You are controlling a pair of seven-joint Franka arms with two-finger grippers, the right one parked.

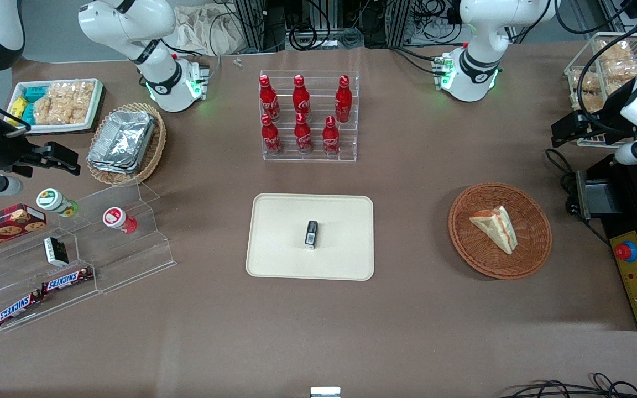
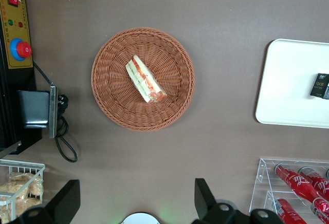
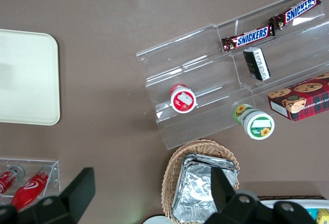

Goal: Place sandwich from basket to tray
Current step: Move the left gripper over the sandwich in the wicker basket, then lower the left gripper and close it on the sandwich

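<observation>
The sandwich (image 1: 495, 227) is seen lying flat in the basket (image 1: 500, 230), its long axis slanted, tip pointing toward the front camera. The tool (image 2: 134, 199) is held high above the table (image 1: 407, 177), spread wide open and gripping nothing.

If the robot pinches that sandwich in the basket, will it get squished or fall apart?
Probably a bit squishy: the sandwich is soft-looking white bread with layered filling, so a hard pinch could dent it. It likely weighs little. It lies loose in the basket, so the layers might slide. The end effector hangs open above it.
</observation>
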